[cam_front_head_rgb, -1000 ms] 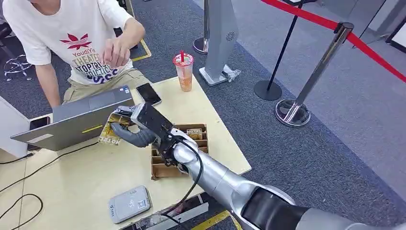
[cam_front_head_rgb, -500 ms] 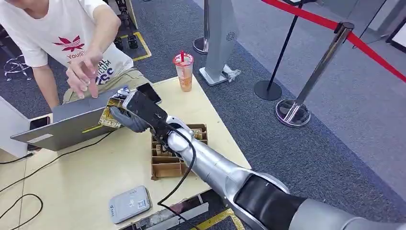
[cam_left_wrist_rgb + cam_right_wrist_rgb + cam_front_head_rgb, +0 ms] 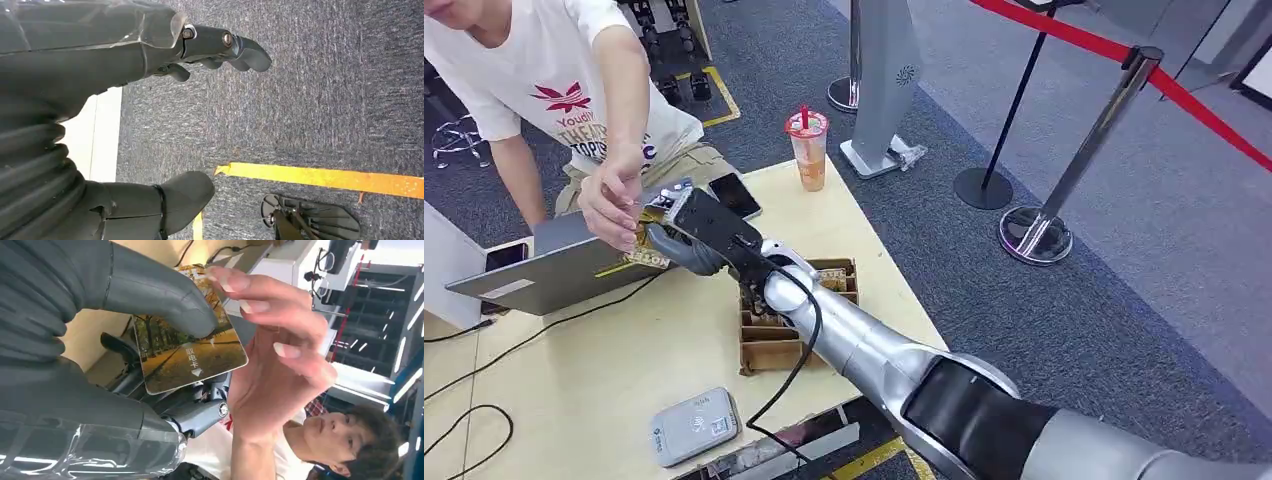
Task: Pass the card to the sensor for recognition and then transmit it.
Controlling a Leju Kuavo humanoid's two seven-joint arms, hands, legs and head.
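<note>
My right hand [image 3: 692, 240] reaches over the table toward the laptop and pinches a yellow-brown card [image 3: 190, 355] printed with an autumn road between its thumb [image 3: 155, 290] and its darker fingers. In the head view the card [image 3: 646, 255] pokes out to the left of the hand. A person's hand [image 3: 612, 203] has come in and its fingertips [image 3: 240, 282] touch the card's far edge. The grey card sensor [image 3: 694, 426] lies flat near the table's front edge. My left hand [image 3: 220, 47] hangs over carpet with its fingers apart and nothing in it.
An open grey laptop [image 3: 554, 262] stands at the table's left. Behind my arm sits a brown cardboard card box [image 3: 784, 335]. A phone [image 3: 734, 195] and an orange drink cup [image 3: 808, 148] stand at the far edge. Black cables [image 3: 484, 370] cross the table. Stanchions [image 3: 1074, 165] with red rope stand to the right.
My right hand has carried the card further toward the person, away from the box. The person's hand has come down from chest height and now touches the card.
</note>
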